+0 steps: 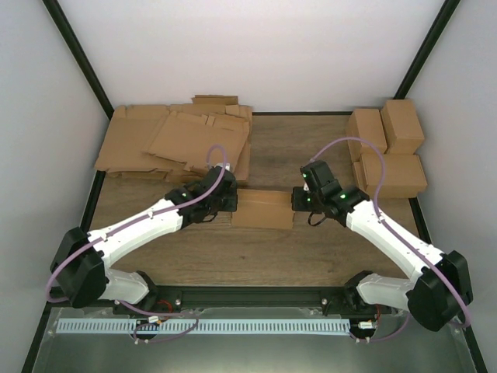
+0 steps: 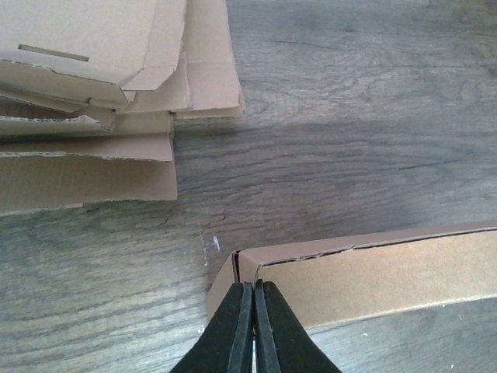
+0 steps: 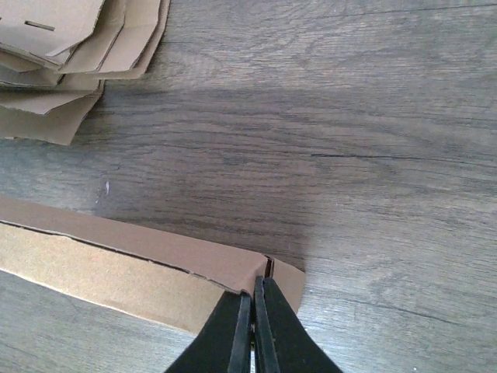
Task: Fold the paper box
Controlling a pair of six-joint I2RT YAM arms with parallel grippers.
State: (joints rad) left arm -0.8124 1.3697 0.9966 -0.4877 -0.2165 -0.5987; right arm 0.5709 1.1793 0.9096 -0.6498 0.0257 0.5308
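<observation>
The paper box [image 1: 264, 208] is a small brown oblong that lies across the middle of the table between the two arms. My left gripper [image 1: 234, 203] is at its left end. In the left wrist view the gripper [image 2: 254, 286] has its jaws pressed together on the thin end wall at the box's [image 2: 388, 272] corner. My right gripper [image 1: 296, 200] is at the right end. In the right wrist view the gripper [image 3: 253, 281] is likewise shut on the end wall at the box's [image 3: 116, 272] corner. A long top seam shows along the box in both wrist views.
A stack of wide flat cardboard sheets [image 1: 175, 140] lies at the back left; it also shows in the left wrist view [image 2: 93, 116] and the right wrist view [image 3: 62, 62]. Several folded brown boxes [image 1: 388, 151] stand at the back right. White walls enclose the table.
</observation>
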